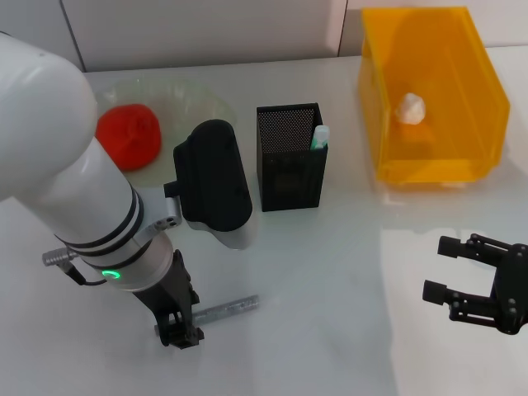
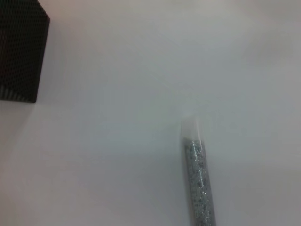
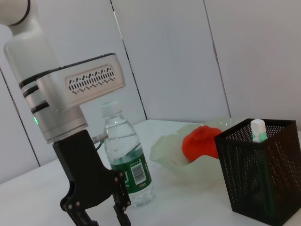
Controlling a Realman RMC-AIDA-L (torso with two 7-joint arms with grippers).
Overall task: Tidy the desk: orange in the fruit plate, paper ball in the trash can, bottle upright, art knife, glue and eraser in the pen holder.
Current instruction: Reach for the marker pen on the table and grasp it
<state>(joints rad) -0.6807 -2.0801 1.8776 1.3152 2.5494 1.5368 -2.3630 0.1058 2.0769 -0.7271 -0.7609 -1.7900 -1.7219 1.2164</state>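
Note:
The grey art knife (image 1: 229, 309) lies flat on the white desk, and it shows close up in the left wrist view (image 2: 199, 181). My left gripper (image 1: 180, 328) is low over its left end, with its fingers (image 3: 121, 209) spread open and nothing held. The orange (image 1: 129, 136) sits in the fruit plate (image 1: 206, 103). The green glue (image 1: 319, 136) stands in the black pen holder (image 1: 288, 165). The paper ball (image 1: 411, 108) lies in the trash can (image 1: 462, 124). The bottle (image 3: 127, 160) stands upright behind my left arm. The eraser is out of view. My right gripper (image 1: 472, 283) hangs open at the near right.
The pen holder's corner (image 2: 19, 52) is a short way off from the knife's tip. White desk surface stretches between the knife and my right gripper. The trash can stands at the far right, near the wall panels.

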